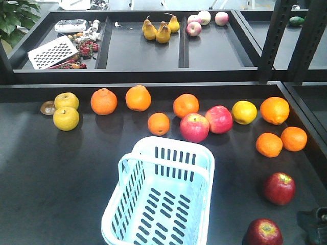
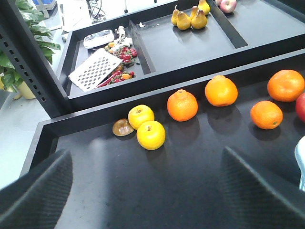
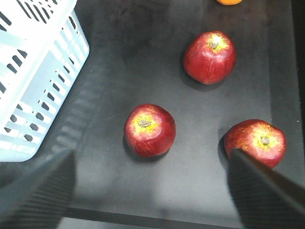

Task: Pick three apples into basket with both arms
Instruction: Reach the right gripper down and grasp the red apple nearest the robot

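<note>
Hovering over three apples

Right gripper point(image 3: 151, 164) tilts down over the black shelf floor point(image 3: 190, 191), fingers spread wide, gripping nothing. Three glossy maroon-red apples point(image 3: 149, 130) lie below, one ahead between the fingers, all outside the pale blue slotted plastic basket point(image 3: 38, 71). Left gripper point(image 2: 145, 162), likewise spread and bare, faces yellow fruit point(image 2: 151, 135) and oranges point(image 2: 181, 105).

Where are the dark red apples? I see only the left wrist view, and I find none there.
Observer: The right wrist view shows all three dark red apples, right of the basket, none touching another.
Operator: Is anything in the basket?
Observer: No, the front view shows no fruit inside it.
Operator: Is the right gripper holding anything?
Observer: No, the right gripper is open and empty, with one apple just ahead of it.
</note>
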